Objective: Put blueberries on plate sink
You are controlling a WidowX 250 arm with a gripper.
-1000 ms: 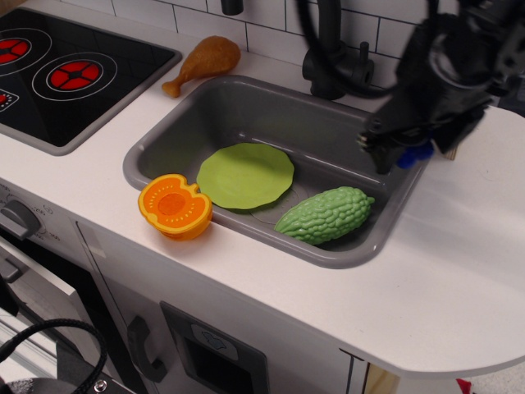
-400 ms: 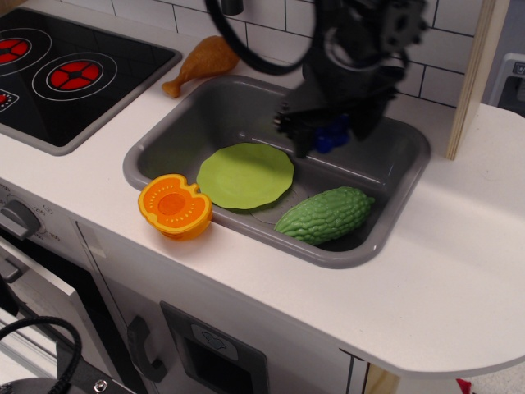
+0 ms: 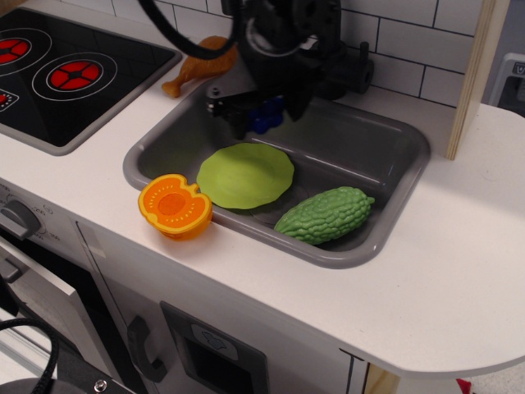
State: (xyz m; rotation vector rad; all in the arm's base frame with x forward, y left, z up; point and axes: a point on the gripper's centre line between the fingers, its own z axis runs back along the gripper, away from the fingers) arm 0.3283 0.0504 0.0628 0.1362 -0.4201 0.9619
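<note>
My pincer [image 3: 261, 116] is clenched on the blueberries [image 3: 264, 116], hanging above the grey sink [image 3: 399, 156], just behind the lime-green plate [image 3: 244, 176]; the plate lies flat in that sink beside the green gourd [image 3: 324, 215]; the orange halved fruit [image 3: 174, 206] rests on the sink's front-left rim

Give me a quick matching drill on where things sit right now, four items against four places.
Items:
1. dark-blue toy blueberries
2. flat lime-green plastic plate
3. bumpy green toy gourd
4. orange halved toy fruit

Places:
A. counter at the grey sink's front-left corner
B. right part of the basin floor
C. in the black gripper, above the basin
D. left part of the basin floor

Pairs: 1-C, 2-D, 3-B, 4-A
</note>
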